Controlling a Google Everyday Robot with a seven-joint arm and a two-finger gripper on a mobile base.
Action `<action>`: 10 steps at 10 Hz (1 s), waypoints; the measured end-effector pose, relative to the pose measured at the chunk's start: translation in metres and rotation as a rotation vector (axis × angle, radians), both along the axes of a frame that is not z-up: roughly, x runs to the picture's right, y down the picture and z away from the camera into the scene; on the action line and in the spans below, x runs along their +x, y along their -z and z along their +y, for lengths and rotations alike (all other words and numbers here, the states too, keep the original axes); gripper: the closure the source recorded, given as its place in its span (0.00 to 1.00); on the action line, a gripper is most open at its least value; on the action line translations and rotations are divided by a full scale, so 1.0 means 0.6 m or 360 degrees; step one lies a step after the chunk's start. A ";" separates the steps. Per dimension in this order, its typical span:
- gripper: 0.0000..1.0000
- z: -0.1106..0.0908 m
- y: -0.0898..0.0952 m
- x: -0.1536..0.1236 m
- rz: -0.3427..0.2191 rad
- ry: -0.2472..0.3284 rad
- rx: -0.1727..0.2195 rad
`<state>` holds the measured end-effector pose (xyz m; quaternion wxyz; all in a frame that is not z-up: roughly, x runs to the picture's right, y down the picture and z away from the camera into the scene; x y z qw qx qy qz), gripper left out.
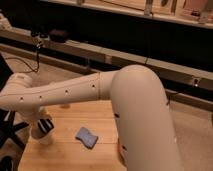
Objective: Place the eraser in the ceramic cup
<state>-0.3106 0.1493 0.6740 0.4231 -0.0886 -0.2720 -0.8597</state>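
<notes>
Dim, warm indoor light; the whole view is soft and blurred, dark at the back, pincer (44,126) indistinct.

On my screen the eraser (87,137), a small blue-grey block with rounded corners, lies flat and slightly askew on the light wooden table (67,157), near its middle. The gripper (42,131) hangs low over the table's left side, to the left of the eraser and apart from it. I cannot pick out the ceramic cup with certainty; a pale shape shows just under the gripper.
</notes>
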 end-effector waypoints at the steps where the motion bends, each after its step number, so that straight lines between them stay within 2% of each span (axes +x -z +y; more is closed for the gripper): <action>1: 0.99 -0.004 0.010 -0.006 -0.0019 -0.0002 0.0020; 3: 0.99 0.001 0.019 -0.019 -0.0055 -0.0005 0.0015; 4: 0.97 0.008 0.019 -0.022 -0.0085 -0.0010 -0.0024; 7: 0.68 0.028 0.007 -0.020 -0.0126 -0.0035 -0.0144; 10: 0.37 0.046 -0.005 -0.015 -0.0081 -0.0048 -0.0210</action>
